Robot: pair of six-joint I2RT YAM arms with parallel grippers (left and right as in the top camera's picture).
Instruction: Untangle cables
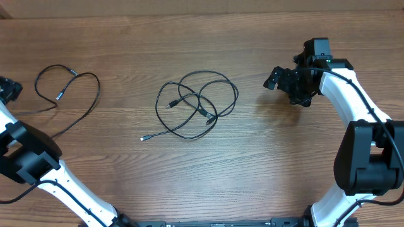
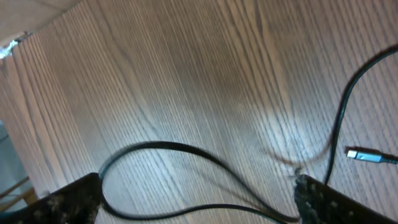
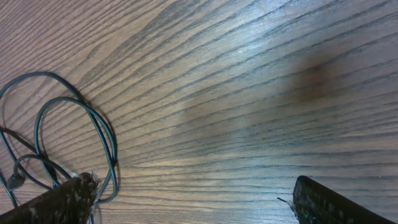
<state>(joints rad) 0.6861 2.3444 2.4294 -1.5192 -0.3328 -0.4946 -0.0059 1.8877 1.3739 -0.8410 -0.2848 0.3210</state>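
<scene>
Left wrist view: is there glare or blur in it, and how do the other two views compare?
Left wrist view: a pale glare patch on the table; the cable looks slightly soft, the fingers blurred. Right wrist view: sheen across the wood, a soft dark shadow at upper right, and the cables look greenish. Overhead view: even light, sharp.

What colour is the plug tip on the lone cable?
Silver-grey plug tip on the black cable; clearest in the left wrist view.

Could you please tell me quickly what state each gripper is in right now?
Left gripper: open, holding nothing; a cable lies loose beneath it.
Right gripper: open, empty.
</scene>
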